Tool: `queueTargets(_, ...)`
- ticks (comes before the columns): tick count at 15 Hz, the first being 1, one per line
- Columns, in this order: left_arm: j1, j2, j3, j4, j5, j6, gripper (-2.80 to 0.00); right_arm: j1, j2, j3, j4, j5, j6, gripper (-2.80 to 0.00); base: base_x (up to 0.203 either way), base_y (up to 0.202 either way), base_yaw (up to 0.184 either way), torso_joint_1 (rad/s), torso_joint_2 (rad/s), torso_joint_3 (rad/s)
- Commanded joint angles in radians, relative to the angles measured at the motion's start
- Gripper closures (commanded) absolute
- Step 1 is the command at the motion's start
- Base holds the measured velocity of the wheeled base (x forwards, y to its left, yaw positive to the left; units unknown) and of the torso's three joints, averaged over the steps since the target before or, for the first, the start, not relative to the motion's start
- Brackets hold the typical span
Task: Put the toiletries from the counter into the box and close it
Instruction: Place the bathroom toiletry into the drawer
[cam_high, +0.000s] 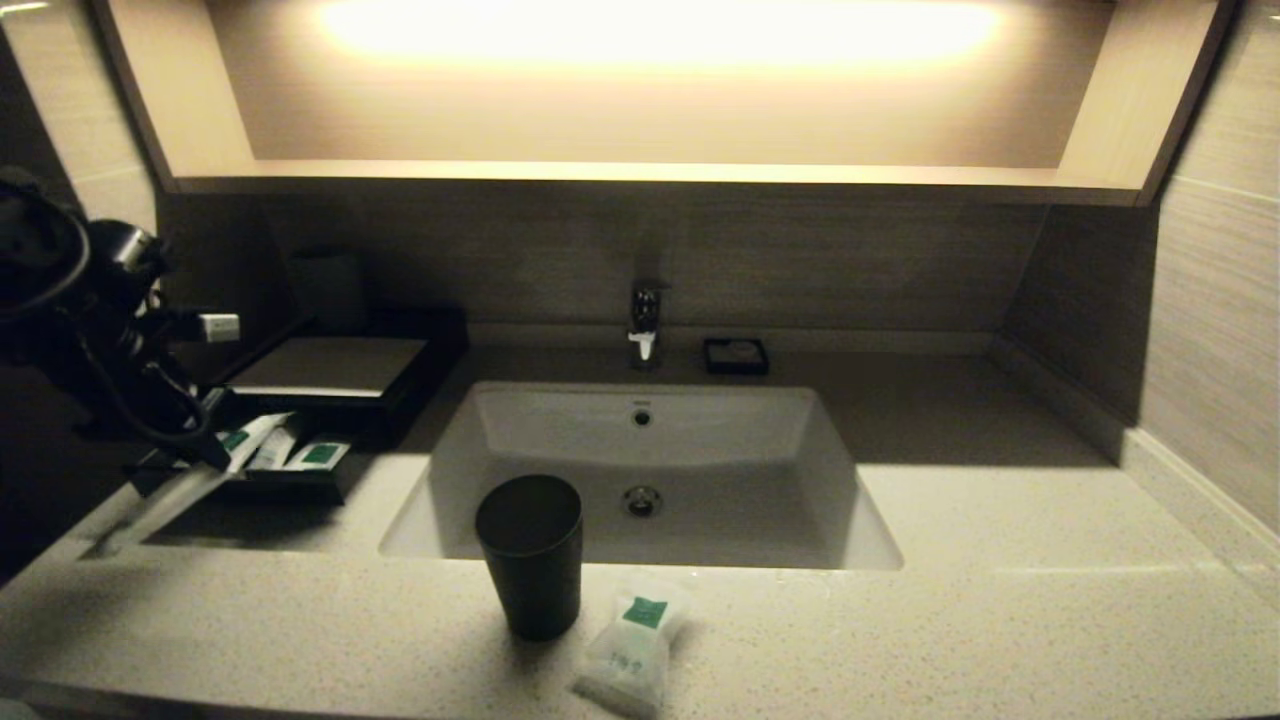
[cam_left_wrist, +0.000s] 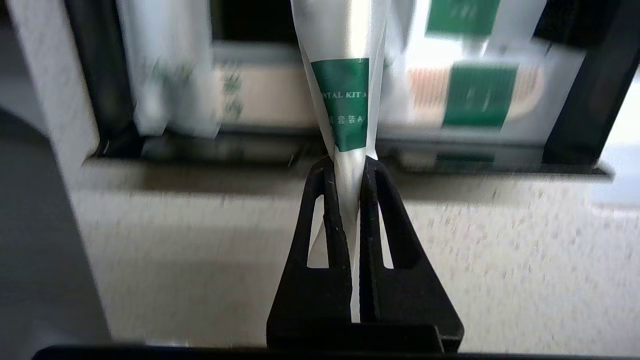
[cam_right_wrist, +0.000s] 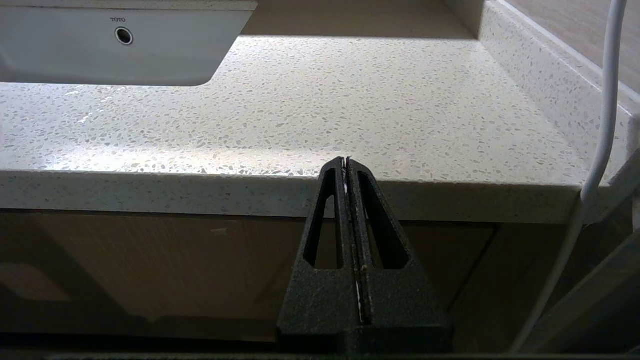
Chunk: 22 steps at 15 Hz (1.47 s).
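left gripper (cam_left_wrist: 348, 167) pinching long packet (cam_left_wrist: 345, 95) (over drawer (cam_high: 300, 487)) | right gripper (cam_right_wrist: 346, 165) closed, parked

Stick packet (cam_left_wrist: 345, 100): far end cut off by the frame edge beyond the left gripper (cam_left_wrist: 348, 165).
Drawer packets (cam_left_wrist: 480, 95): blurred beyond the claw, print unreadable.
Packet's lower label text: too blurred to read.

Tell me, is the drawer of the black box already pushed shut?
No: in the head view the drawer stands pulled out with packets lying inside it.
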Motion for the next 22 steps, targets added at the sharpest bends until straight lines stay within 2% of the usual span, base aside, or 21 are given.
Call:
queueTargets(1, -0.020, 0.024, 0.000, -0.012, -0.001, -0.001, 0.00, 0.000, 0.001, 0.002, 0.000, 0.001, 0.000, 0.00, 0.000, 0.000, 0.000, 0.000, 0.00, 0.000)
queueTargets(6, -0.056, 0.056, 0.000, -0.084, -0.002, -0.023, 0.00, 0.000, 0.001, 0.002, 0.000, 0.001, 0.000, 0.00, 0.000, 0.000, 0.000, 0.000, 0.00, 0.000)
queueTargets(16, -0.058, 0.078, -0.002, -0.205, -0.001, -0.075, 0.00, 0.000, 0.001, 0.002, 0.000, 0.001, 0.000, 0.00, 0.000, 0.000, 0.000, 0.000, 0.00, 0.000)
queueTargets(22, -0.067, 0.081, -0.005, -0.245, -0.001, -0.076, 0.00, 0.000, 0.001, 0.002, 0.000, 0.001, 0.000, 0.00, 0.000, 0.000, 0.000, 0.000, 0.00, 0.000)
